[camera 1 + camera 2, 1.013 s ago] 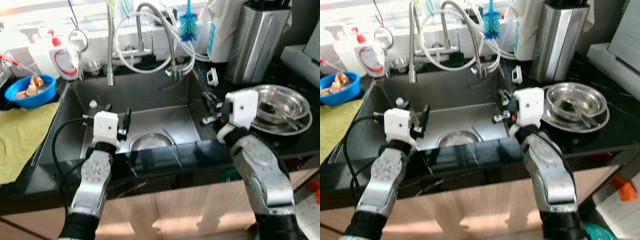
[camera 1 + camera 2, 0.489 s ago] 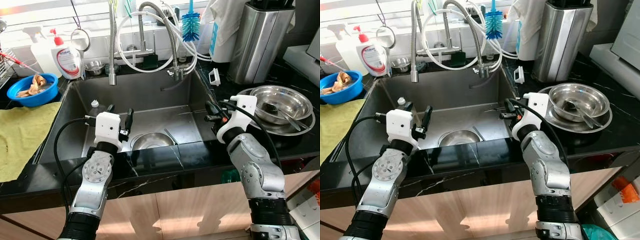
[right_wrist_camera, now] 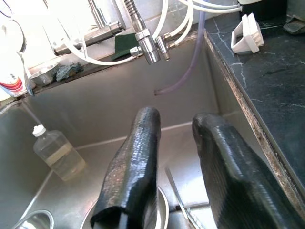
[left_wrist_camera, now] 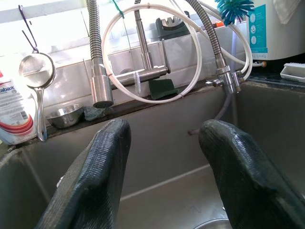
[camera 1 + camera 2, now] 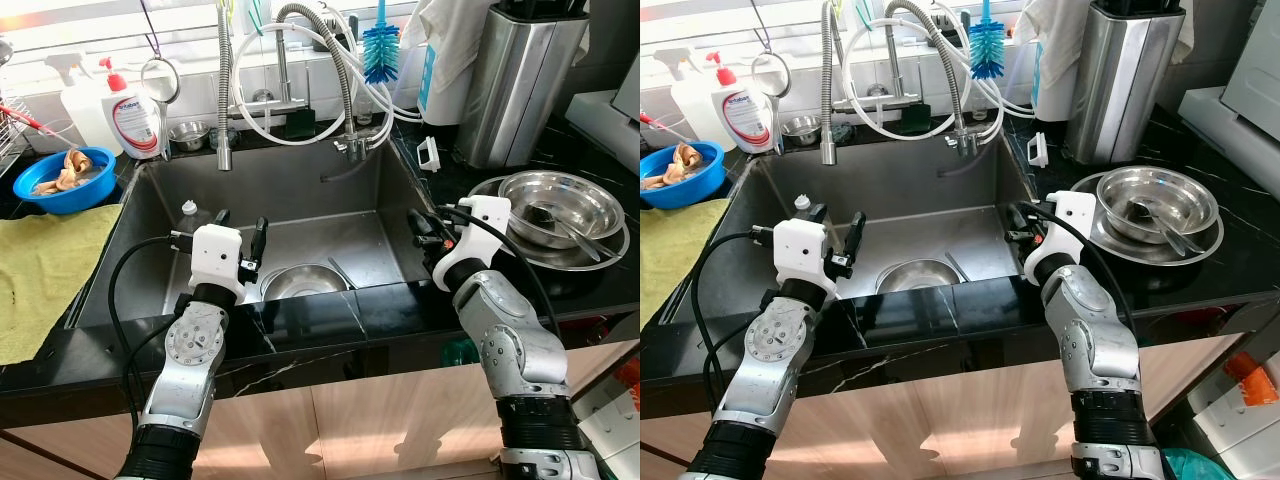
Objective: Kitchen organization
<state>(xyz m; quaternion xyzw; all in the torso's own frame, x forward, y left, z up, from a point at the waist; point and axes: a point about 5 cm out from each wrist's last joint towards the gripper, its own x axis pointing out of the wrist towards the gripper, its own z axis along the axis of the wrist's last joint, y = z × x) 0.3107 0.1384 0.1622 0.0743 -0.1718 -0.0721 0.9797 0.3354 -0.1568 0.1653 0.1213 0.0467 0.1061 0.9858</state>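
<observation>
Both grippers hover over the sink point(image 5: 150, 215), left gripper point(image 5: 240, 235) and right gripper point(image 5: 420, 225) spread with nothing between the fingers. A bowl point(image 5: 300, 282) lies in the sink below them. The right wrist view shows a bottle point(image 3: 57, 152) standing on the sink floor.

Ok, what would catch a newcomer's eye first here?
Probably the two silver arms, left claw and right claw both open and empty over the steel sink. Next, the looping white hoses at the faucet behind, and the stacked steel bowls on the right counter.
</observation>
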